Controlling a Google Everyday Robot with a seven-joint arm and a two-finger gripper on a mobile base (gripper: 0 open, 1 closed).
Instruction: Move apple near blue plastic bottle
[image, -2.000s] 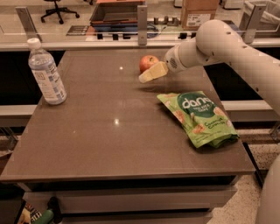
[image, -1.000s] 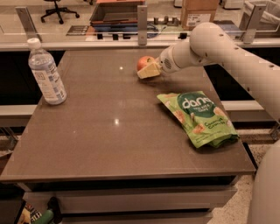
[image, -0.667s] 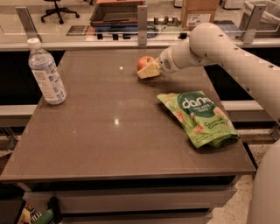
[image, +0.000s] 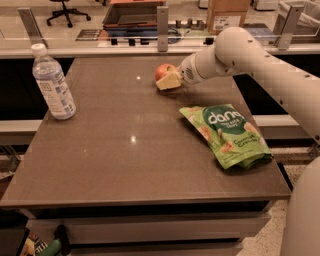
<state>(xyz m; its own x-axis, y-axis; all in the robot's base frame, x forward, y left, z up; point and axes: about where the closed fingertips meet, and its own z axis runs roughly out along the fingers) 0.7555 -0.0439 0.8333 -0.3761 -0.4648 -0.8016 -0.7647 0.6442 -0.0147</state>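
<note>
The apple (image: 162, 71), small, round and red-orange, sits on the brown table (image: 130, 150) at its far middle. My gripper (image: 167, 80) is right at the apple, reaching in from the right on the white arm; its pale tip covers the apple's lower right side. The blue plastic bottle (image: 52, 84), clear with a white cap and a pale label, stands upright at the table's far left, well apart from the apple.
A green snack bag (image: 227, 134) lies flat on the right side of the table, in front of the arm. Behind the table runs a rail with posts and a glass divider (image: 160, 30). The table's front edge is near the bottom of the view.
Over the last two seconds the gripper moved left and closed in on the apple. In the last second it has stayed almost still there. The bottle and bag have not moved.
</note>
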